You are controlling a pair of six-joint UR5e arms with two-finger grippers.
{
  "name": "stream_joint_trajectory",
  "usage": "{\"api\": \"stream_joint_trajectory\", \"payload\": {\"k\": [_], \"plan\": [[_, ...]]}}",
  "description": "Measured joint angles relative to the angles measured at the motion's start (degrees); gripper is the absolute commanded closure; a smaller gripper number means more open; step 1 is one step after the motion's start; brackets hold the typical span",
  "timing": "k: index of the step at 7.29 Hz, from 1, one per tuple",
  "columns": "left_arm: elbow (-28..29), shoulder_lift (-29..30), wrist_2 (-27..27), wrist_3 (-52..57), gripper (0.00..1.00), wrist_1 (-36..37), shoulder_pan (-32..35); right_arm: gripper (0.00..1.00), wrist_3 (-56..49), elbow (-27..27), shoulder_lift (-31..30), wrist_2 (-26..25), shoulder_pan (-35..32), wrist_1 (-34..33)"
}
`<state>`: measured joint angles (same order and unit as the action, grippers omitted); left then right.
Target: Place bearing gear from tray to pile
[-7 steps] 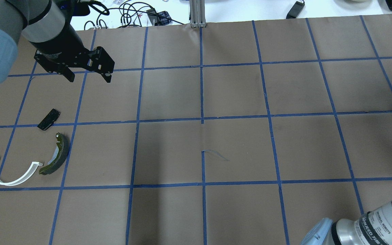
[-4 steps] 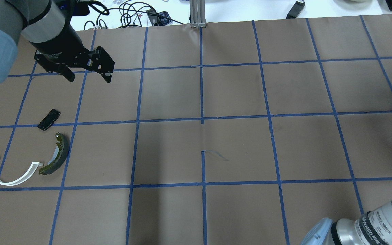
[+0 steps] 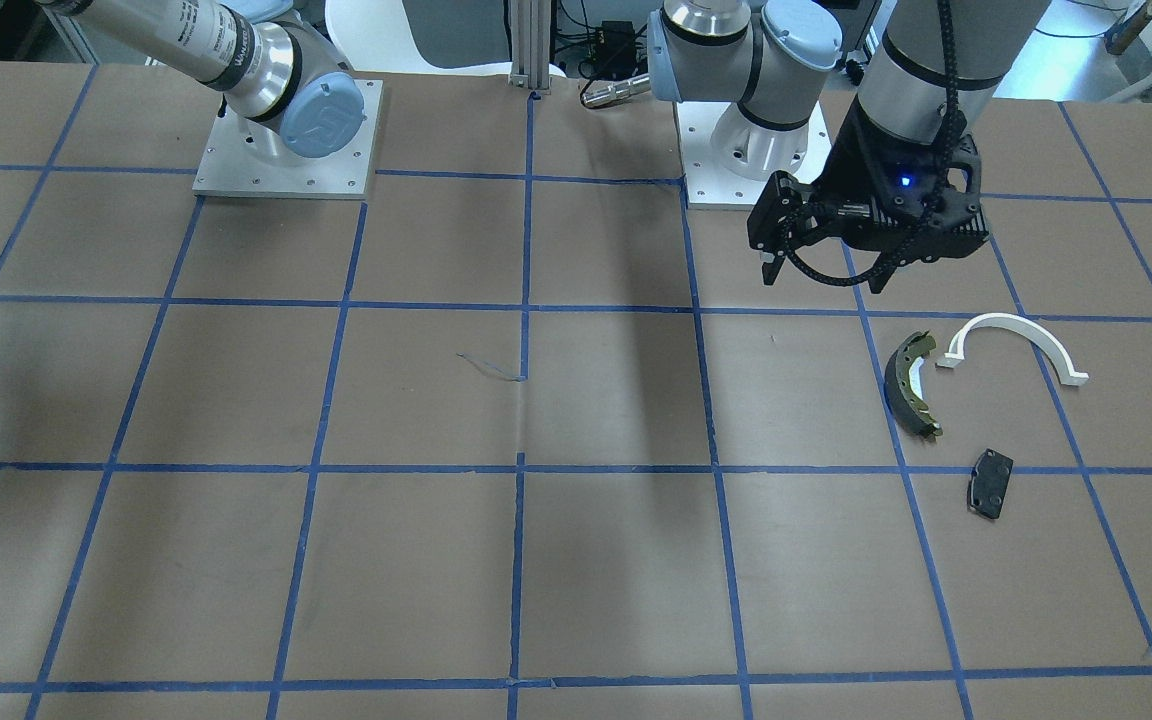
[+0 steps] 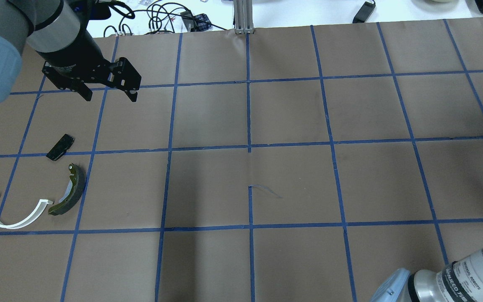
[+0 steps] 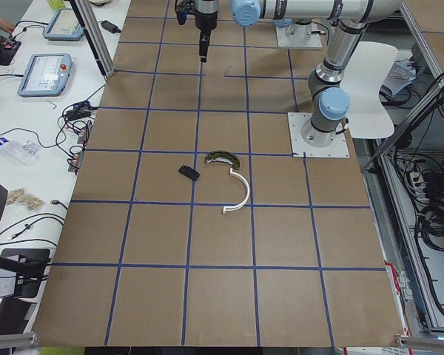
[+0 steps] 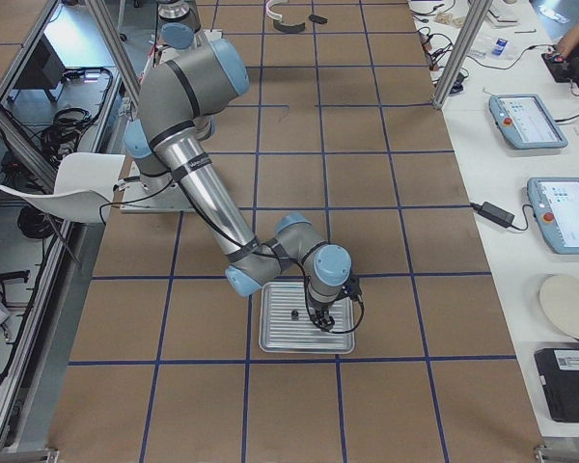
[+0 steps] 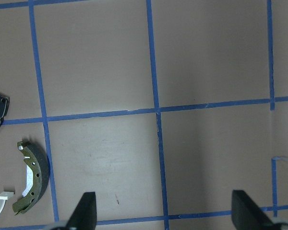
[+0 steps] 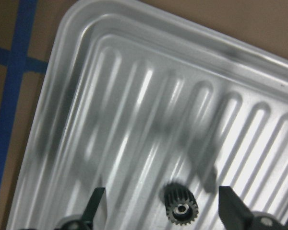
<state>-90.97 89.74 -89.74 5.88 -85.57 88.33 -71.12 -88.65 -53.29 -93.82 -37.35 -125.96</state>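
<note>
The bearing gear (image 8: 181, 210), small, dark and toothed, lies on the ribbed metal tray (image 8: 134, 96). My right gripper (image 8: 164, 207) is open just above the tray, with the gear between its fingers. The exterior right view shows the gear (image 6: 294, 314), the tray (image 6: 280, 340) and the right gripper (image 6: 320, 323). The pile lies far off on my left: an olive-edged brake shoe (image 4: 68, 191), a white plastic arc (image 4: 13, 209) and a black plate (image 4: 60, 147). My left gripper (image 4: 109, 94) is open and empty, above the table beyond the pile.
Blue tape divides the brown table into squares. An aluminium post (image 4: 243, 16) and cables (image 4: 157, 16) stand at the far edge. My right arm's elbow (image 4: 455, 277) fills the near right corner. Both arm bases (image 3: 286, 140) are bolted to the table.
</note>
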Motion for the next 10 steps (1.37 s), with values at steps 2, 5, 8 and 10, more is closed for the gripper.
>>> {"api": "stream_joint_trajectory", "payload": {"k": [2,5,8,10], "plan": [[0.0,0.0,0.0,0.0,0.00,0.0,0.0,0.81,-0.1,0.2,0.3,-0.5,0.0,-0.1],[0.0,0.0,0.0,0.0,0.00,0.0,0.0,0.91,-0.8,0.3,0.2,-2.1,0.3,0.1],[0.0,0.0,0.0,0.0,0.00,0.0,0.0,0.91,-0.7,0.1,-1.9,-2.2,0.2,1.7],[0.0,0.0,0.0,0.1,0.00,0.0,0.0,0.91,5.6,-0.1,-7.8,-2.3,-4.3,9.1]]}}
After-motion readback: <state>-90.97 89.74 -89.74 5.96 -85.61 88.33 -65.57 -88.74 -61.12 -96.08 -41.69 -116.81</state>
